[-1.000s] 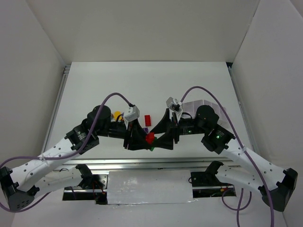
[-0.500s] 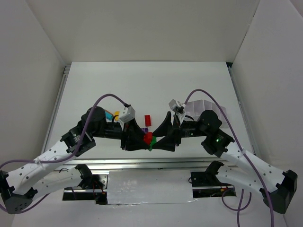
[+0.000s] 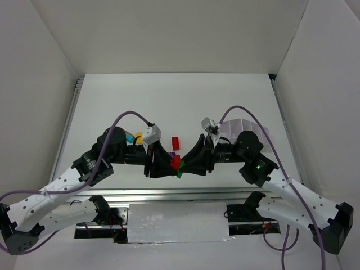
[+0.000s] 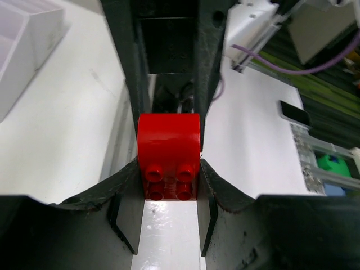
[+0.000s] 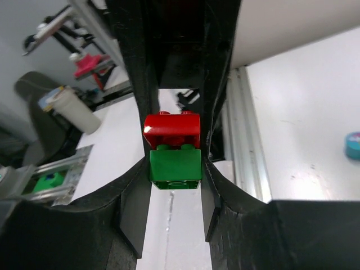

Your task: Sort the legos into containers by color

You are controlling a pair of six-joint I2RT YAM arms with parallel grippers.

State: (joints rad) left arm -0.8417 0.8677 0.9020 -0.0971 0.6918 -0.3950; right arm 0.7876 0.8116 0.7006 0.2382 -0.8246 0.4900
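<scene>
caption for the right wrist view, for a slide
right claw gripping a green brick joined to a red brick

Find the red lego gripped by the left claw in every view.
Top external: red lego at low centre of the frame.
Left wrist: mid-frame, studs showing.
Right wrist: mid-frame, directly above the green lego.
Shared landmark: white table.

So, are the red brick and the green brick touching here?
Touching. In the right wrist view the red brick sits on the studs of the green brick, with no gap between them.
</scene>
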